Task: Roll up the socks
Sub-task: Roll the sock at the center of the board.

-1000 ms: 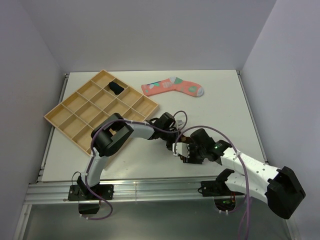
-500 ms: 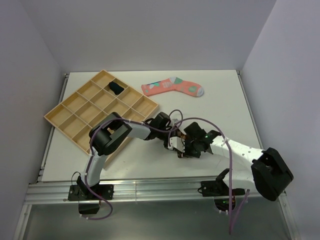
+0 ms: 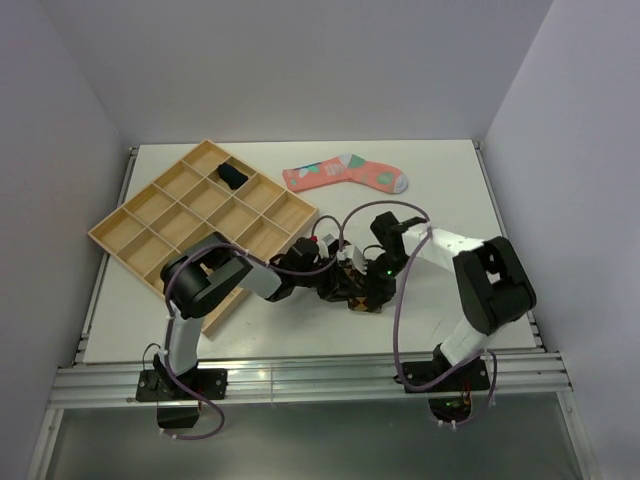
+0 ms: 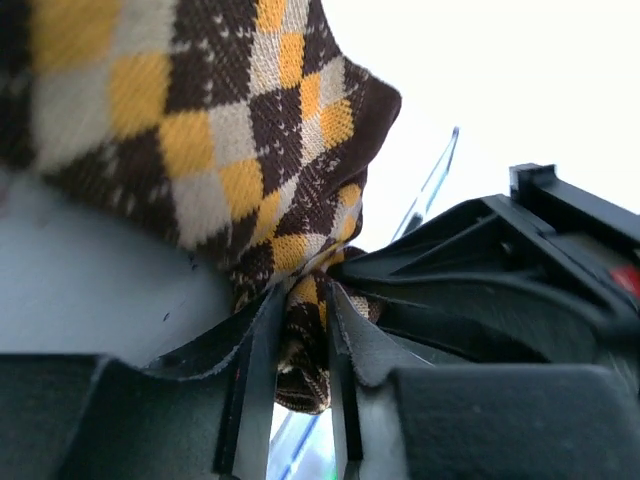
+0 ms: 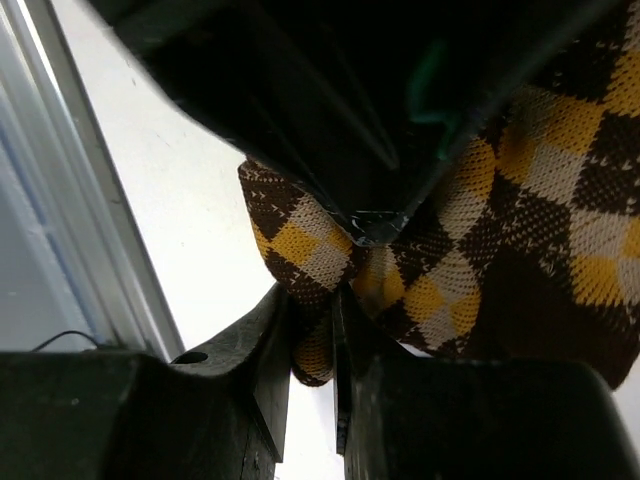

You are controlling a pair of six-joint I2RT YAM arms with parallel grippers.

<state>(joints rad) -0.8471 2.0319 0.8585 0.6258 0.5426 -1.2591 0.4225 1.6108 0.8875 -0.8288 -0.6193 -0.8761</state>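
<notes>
the left gripper (image 4: pixel 300 325) pinches a fold of the brown-and-orange diamond sock (image 4: pixel 200 130). the right gripper (image 5: pixel 313 330) pinches another fold.

Right arm (image 3: pixel 440 242) folded inward; right gripper (image 5: pixel 312 310) closed on diamond sock (image 5: pixel 560 230) beside left gripper (image 4: pixel 303 320).

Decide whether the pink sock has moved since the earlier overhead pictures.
No. The pink sock lies flat in the same spot as before, at the same gap beyond the right corner of the wooden tray, which has not shifted either.
</notes>
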